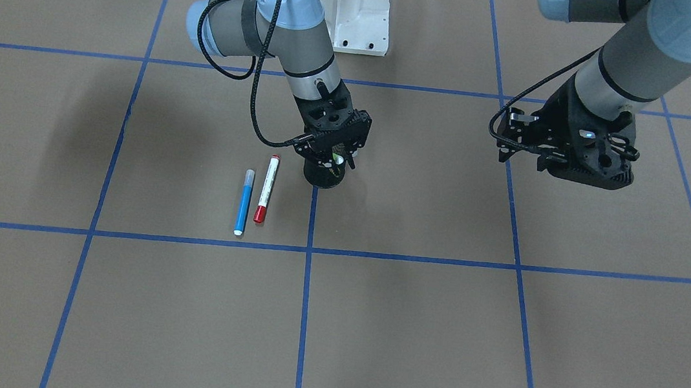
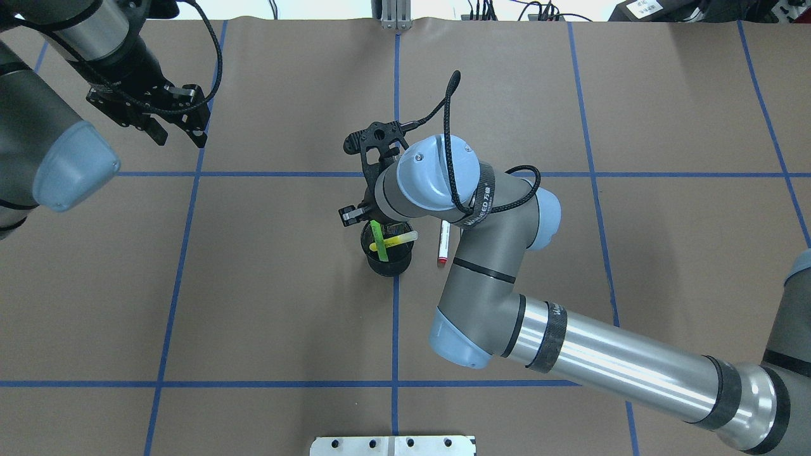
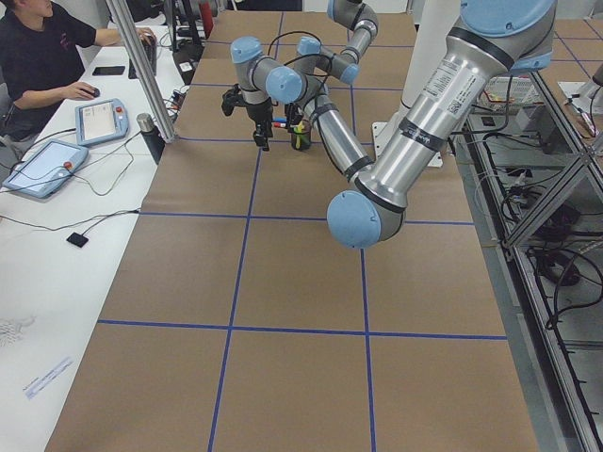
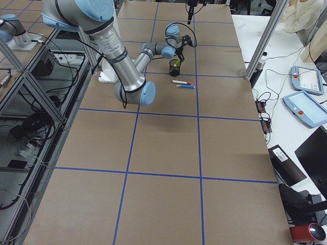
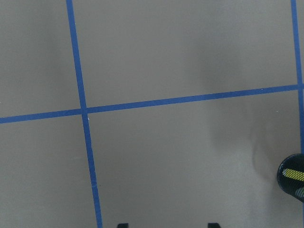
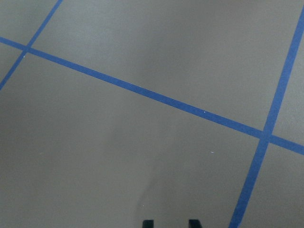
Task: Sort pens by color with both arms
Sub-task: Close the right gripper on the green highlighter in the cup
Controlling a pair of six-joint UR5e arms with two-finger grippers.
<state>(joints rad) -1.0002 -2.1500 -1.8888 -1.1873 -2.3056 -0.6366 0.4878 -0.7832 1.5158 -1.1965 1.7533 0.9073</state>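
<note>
Lying nearest the operators' edge of the bench (image 1: 433, 334), a blue pen (image 1: 244, 202) and a red pen (image 1: 266, 189) rest side by side without touching, their long axes running roughly toward the robot. Just beyond them, close beside the red pen, stands a black cup (image 1: 322, 178) holding a green and a yellow pen. The right gripper (image 1: 340, 157) is poised directly above the cup, jaws parted a little and, in its wrist view, nothing between them. Both loose pens lie to the robot's right of that gripper, the red one closer, so the right arm looks better placed for the next pick, closing across the barrel. Farthest off, the left gripper (image 2: 179, 134) hovers well apart, jaws partly open.
</note>
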